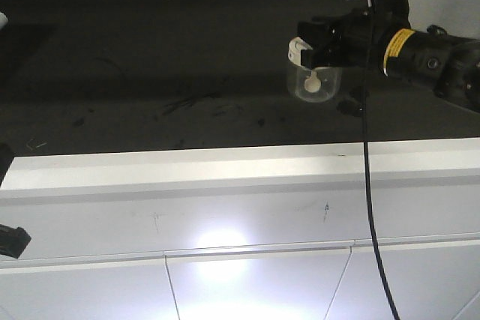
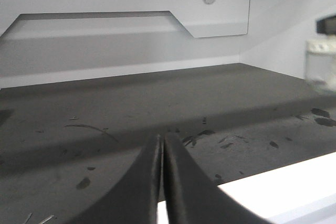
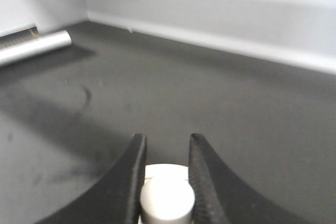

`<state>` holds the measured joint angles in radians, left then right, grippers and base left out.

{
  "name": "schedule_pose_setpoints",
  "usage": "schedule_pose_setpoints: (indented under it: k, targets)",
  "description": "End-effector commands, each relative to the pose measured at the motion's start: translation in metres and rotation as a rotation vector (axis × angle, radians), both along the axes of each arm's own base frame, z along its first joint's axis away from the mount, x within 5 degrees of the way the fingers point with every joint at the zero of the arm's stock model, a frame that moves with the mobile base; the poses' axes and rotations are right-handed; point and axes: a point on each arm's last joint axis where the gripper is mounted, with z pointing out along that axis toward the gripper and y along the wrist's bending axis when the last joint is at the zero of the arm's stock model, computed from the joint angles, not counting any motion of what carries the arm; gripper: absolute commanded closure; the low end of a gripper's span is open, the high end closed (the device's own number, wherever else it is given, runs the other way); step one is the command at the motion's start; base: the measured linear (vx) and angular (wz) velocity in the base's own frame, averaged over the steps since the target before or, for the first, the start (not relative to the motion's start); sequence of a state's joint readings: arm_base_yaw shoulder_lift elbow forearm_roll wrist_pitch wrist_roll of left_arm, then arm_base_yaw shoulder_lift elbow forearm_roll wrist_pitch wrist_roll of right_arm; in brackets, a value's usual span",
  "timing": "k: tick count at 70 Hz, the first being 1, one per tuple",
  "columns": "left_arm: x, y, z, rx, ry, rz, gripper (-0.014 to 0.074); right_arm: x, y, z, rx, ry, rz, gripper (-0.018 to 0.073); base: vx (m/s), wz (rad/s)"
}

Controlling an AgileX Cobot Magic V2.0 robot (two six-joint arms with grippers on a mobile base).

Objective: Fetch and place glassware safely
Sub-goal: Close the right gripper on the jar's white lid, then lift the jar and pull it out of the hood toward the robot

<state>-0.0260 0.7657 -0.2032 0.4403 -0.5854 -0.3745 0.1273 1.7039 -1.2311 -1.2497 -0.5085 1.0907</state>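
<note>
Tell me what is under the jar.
Only the dark scuffed counter shows below the jar, which the right gripper holds by its lid knob. The jar hangs clear of the counter.

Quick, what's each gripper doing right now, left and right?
Left gripper: closed, holding nothing.
Right gripper: closed on the glass jar, gripping it at its white lid.
</note>
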Motion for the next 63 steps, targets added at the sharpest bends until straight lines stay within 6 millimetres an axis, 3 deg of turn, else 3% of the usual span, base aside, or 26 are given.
schedule_pose_setpoints:
  k: [1, 22, 39, 50, 63]
  targets:
    - [0.001, -0.001, 0.015, -0.045, -0.089, -0.019, 0.0595, -0.027, -0.003, 0.025, 0.071, -0.104, 0.014, 0.0561, 0.00, 0.00]
    - [0.001, -0.001, 0.015, -0.045, -0.089, -0.019, 0.0595, -0.100, -0.009, 0.012, 0.120, -0.195, 0.040, 0.0561, 0.00, 0.00]
    - [0.001, -0.001, 0.015, -0.045, -0.089, -0.019, 0.0595, -0.148, -0.010, 0.013, 0.146, -0.251, 0.111, 0.0561, 0.00, 0.00]
    - [0.001, -0.001, 0.015, -0.045, -0.089, -0.019, 0.0595, -0.169, -0.008, 0.020, 0.141, -0.262, 0.174, 0.0561, 0.00, 0.00]
    - [0.001, -0.001, 0.015, -0.045, -0.089, -0.019, 0.0595, -0.180, -0.001, 0.020, 0.168, -0.240, 0.280, 0.0561, 0.00, 0.00]
